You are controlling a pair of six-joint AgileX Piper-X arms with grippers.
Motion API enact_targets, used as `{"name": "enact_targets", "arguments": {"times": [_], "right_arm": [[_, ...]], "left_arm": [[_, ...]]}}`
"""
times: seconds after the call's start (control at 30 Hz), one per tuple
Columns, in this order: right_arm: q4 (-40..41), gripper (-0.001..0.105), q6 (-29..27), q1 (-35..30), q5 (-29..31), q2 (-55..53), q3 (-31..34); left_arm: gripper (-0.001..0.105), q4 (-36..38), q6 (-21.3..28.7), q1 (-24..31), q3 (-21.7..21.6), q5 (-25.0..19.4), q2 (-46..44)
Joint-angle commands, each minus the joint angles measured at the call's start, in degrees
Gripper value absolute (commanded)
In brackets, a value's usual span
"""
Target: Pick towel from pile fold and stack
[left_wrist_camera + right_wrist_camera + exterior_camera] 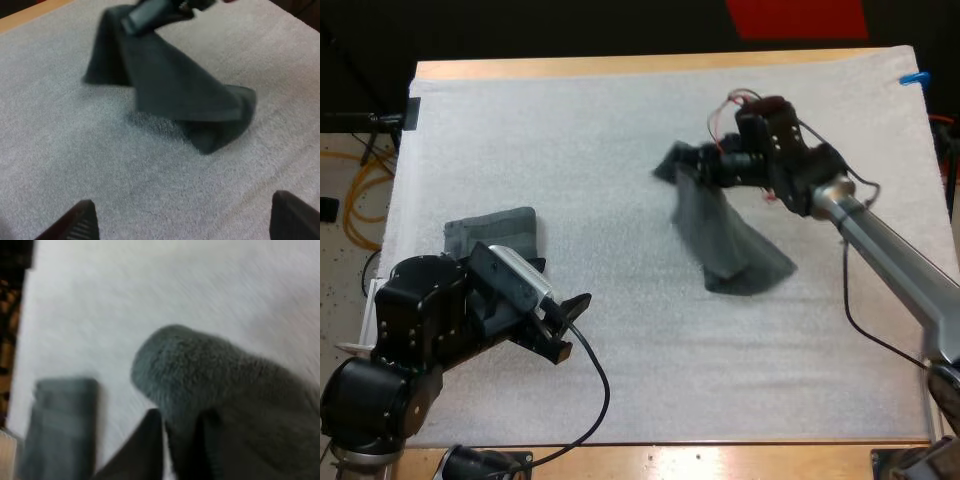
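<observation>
Wooden table (720,458), pale and smooth, shows as a narrow strip at 6 o'clock in the high view. A white mat (620,180) with a fine, pebbled, fleecy surface covers nearly all of it.

Nearest, between 7 and 8 o'clock on the mat, sits the left gripper (568,328). Its two black fingers (80,222) stand wide apart and clear of any cloth, over bare mat. Open mat runs from it toward 3 o'clock, with nothing lying between it and the hanging towel.

Just beyond that arm, at 9 o'clock, lies the folded towel (495,232), a dark grey-green pile-fabric rectangle. It is flat on the mat with soft, rounded edges, near the mat's 9 o'clock border. Its near part is hidden behind the arm's black housing.

Farther off, just toward 3 o'clock of the mat's centre, is the hanging towel (720,235), a dark grey-green cloth of the same fuzzy weave. It drapes in a long slanted fold from its raised upper end. Its lower end rests bunched on the mat at about 4 o'clock, and a loose flap points toward 10 o'clock.

At the towel's upper end, about 1 o'clock, the right gripper (705,165) is clamped on a rounded bunch of this cloth. The fabric is pressed between its dark fingers in the right wrist view.

Bare mat reaches on to the table's far wooden edge at 12 o'clock.
</observation>
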Motion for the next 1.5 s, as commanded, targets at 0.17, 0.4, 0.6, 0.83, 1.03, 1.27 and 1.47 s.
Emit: {"name": "enact_targets", "arguments": {"times": [0.17,0.4,0.6,0.83,1.03,1.27,1.47], "right_arm": [[-3.6,0.088,-4.1,0.0,-2.3,1.5,-4.7],[8.3,0.078,-12.5,0.0,1.0,-3.0,-5.1],[28.2,0.069,-24.2,0.0,14.4,-8.8,-5.1],[37.3,0.069,-26.2,-0.8,20.6,-12.8,-1.1],[34.3,0.069,-25.1,-6.4,18.8,-13.0,7.8],[24.9,0.069,-24.9,-12.0,10.4,-12.5,20.8],[17.4,0.069,-21.3,-12.0,6.6,-8.3,23.6]], "left_arm": [[0.067,0.3,0.1,-0.3,-0.4,0.4,-0.2],[0.067,0.3,0.1,-0.3,-0.4,0.4,-0.2],[0.067,0.3,0.1,-0.3,-0.4,0.4,-0.2],[0.067,0.4,0.1,-0.3,-0.4,0.4,-0.2],[0.067,1.6,0.1,-0.3,-0.4,0.4,-0.2],[0.067,1.8,0.1,-0.3,-0.4,6.2,-0.2],[0.067,4.6,0.1,-0.3,-0.4,7.7,-0.2]]}}
